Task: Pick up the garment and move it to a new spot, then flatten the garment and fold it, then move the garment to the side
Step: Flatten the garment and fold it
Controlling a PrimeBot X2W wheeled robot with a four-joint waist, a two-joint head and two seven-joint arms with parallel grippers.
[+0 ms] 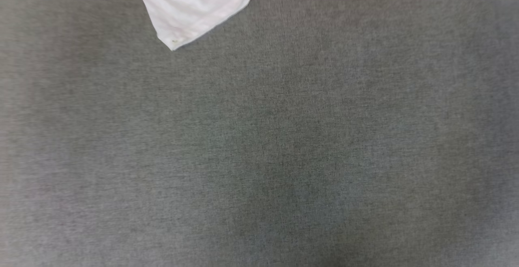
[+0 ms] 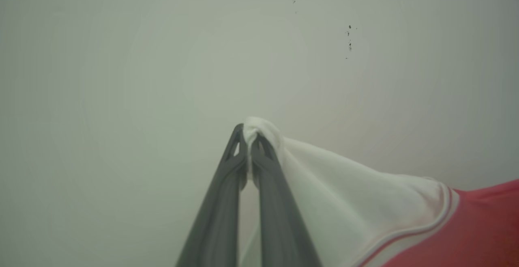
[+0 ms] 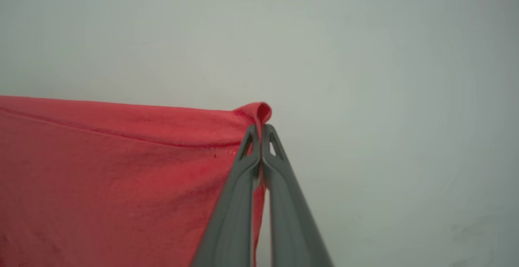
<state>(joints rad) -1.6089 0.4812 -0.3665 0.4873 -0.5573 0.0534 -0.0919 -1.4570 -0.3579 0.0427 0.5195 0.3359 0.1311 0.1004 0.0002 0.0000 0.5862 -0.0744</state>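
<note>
The garment is a red T-shirt with white sleeves. In the head view a white sleeve of the garment [image 1: 194, 3] hangs in at the top left, over the grey surface. My left gripper [image 2: 248, 135] is shut on a pinch of the white sleeve cloth [image 2: 344, 190]; red body cloth with striped trim shows at the lower right of that view. My right gripper [image 3: 260, 131] is shut on a fold of the red cloth [image 3: 121, 165], which stretches away to the left. Both grippers point at a pale blank wall, holding the shirt up.
A grey fabric-covered surface [image 1: 284, 145] spreads across the head view below the sleeve. A pale wall [image 2: 162, 56] with a few small dark specks [image 2: 349, 39] stands behind the left gripper; the same plain wall [image 3: 365, 56] is behind the right one.
</note>
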